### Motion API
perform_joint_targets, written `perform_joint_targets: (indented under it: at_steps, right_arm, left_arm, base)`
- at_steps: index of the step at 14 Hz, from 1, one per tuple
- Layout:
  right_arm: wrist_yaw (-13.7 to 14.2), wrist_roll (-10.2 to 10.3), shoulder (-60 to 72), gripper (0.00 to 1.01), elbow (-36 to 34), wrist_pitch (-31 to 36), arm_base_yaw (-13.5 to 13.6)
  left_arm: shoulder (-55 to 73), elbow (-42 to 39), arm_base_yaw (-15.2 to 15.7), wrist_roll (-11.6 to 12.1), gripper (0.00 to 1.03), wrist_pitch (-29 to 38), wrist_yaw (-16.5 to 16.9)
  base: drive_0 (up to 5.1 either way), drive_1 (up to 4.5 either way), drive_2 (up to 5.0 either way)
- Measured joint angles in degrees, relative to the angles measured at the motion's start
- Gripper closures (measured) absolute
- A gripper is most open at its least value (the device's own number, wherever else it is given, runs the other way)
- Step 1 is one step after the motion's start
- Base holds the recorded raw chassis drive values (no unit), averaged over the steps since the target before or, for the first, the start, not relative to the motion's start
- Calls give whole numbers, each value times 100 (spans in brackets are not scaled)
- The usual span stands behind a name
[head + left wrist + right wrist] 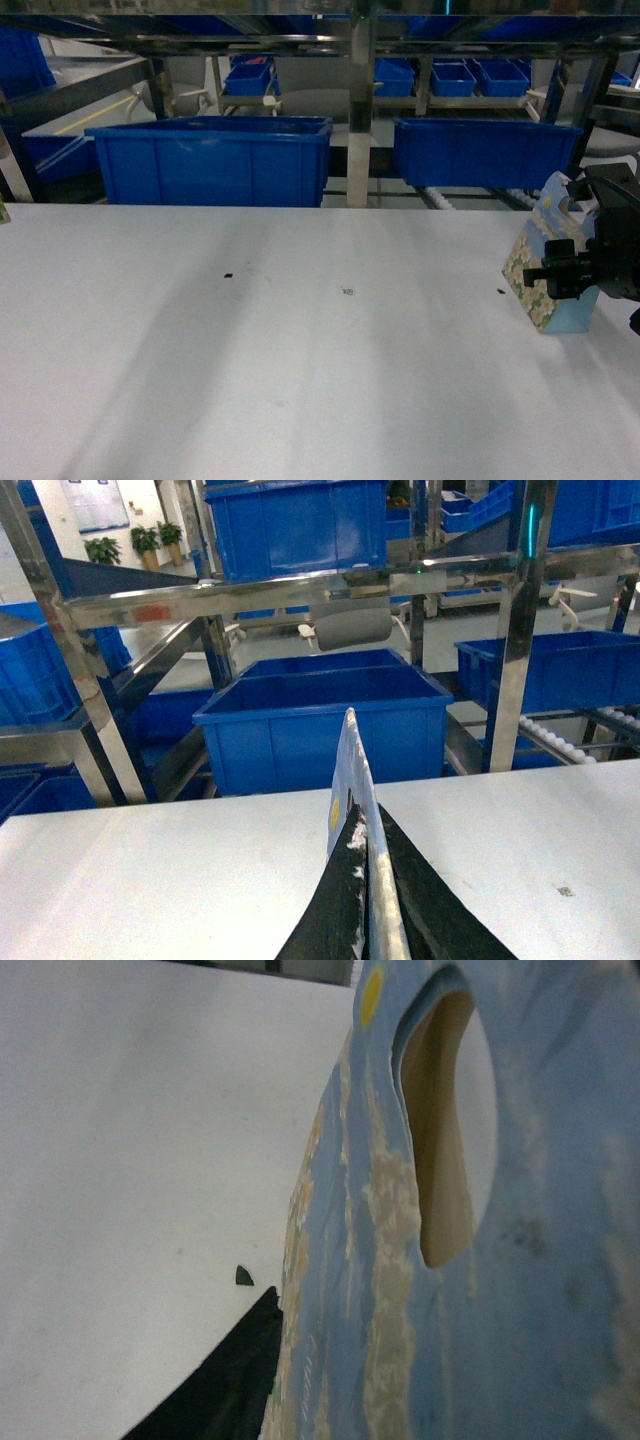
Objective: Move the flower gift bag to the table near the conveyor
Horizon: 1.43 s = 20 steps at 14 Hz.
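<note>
Bag (548, 272), flowered, right edge of head frame, pinched by my right gripper (570, 275); contents unseen. Left gripper (368, 900) pinches a second flowered bag, wrist view only.

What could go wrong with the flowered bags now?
The blue flowered paper gift bag leans in the right gripper near the white table's right side; released so, it may topple. The grip sits by its handle cut-out, so paper could crumple. The left gripper pinches a second flowered bag that might slip.
</note>
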Motion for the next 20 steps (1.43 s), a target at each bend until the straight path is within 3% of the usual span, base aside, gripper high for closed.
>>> perform_joint_targets:
  at_steps: [5,6,8,11,13,18,20]
  right_arm:
    - [-68,24,-2,33,-11,33,-2]
    - [-271,83,-105,26,-116,-35,-13]
    - [-968,212,-1110,2,-732,-107,-166]
    - [-1860,715,-3344,3,-1064,83,-592]
    - [-2345,863,-4113,3,-1624,87,-647]
    - [-2367,883,-4225,3,-1731,74,-682]
    - [-2369,883,-4225,3,-1731,81,-682]
  left_arm:
    - [0,0,0,0,101,0,0]
    - [0,0,0,0,101,0,0]
    - [0,0,0,0,101,-7,0]
    - [0,0,0,0,101,-4,0]
    - [0,0,0,0,101,-7,2]
    - [48,0,-59,-13,101,76,0]
    - [1215,446,-393,-273,101,686,-131]
  base:
    - [0,0,0]
    - [0,0,0]
    - [0,0,0]
    - [0,0,0]
    - [0,0,0]
    - [0,0,0]
    - [0,0,0]
